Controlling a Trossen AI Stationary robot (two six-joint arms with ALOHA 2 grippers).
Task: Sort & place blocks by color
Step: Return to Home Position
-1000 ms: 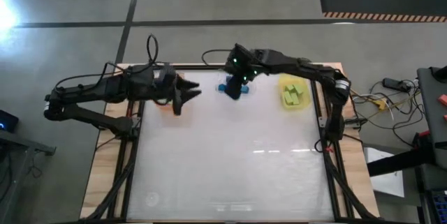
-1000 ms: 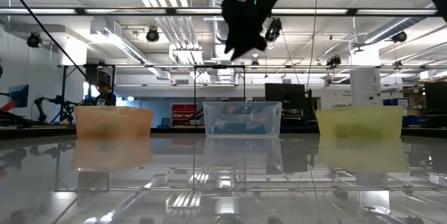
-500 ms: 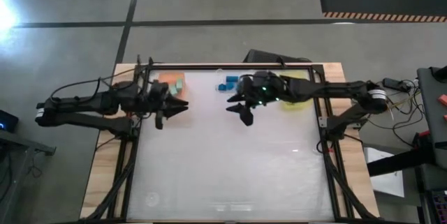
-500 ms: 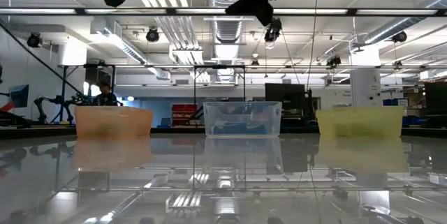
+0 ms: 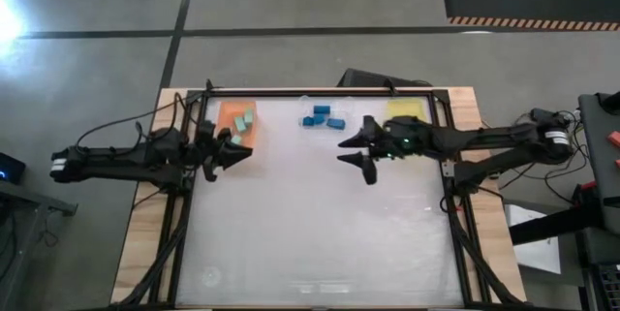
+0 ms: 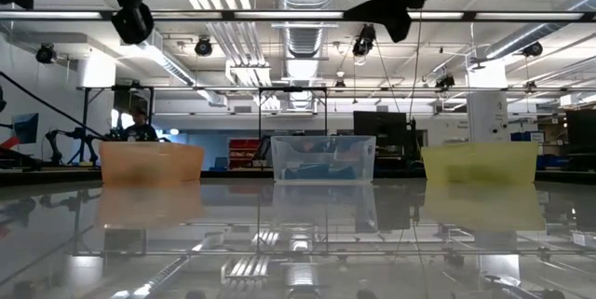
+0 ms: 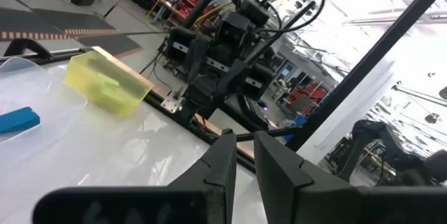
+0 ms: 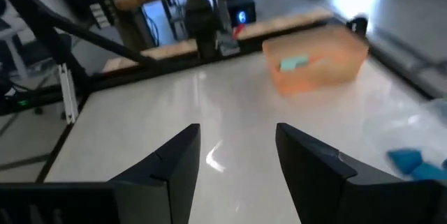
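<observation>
Teal blocks (image 5: 242, 119) lie in the orange tray (image 5: 229, 129) at the far left. Blue blocks (image 5: 323, 119) lie in the clear tray (image 6: 321, 157) at the far middle. The yellow tray (image 5: 407, 108) at the far right holds a yellow-green block (image 7: 105, 83). My left gripper (image 5: 238, 152) hangs just on the near side of the orange tray. Its fingers are almost together with nothing between them (image 7: 244, 165). My right gripper (image 5: 347, 151) hovers on the near side of the clear tray, open and empty (image 8: 237, 161). Both point roughly level, toward each other.
The three trays stand in a row along the table's far edge. The white table top (image 5: 320, 233) stretches from the grippers to the near edge. A black frame (image 5: 184, 224) borders the table on both sides. Cables and equipment lie off the right side (image 5: 542, 137).
My left gripper has drawn back from the orange tray toward the table's left edge, sunk lower, and shut from a spread stance. My right gripper has left the clear tray, moved toward the near and right edges, and tipped from pointing down to nearly level. The blocks stay put.
</observation>
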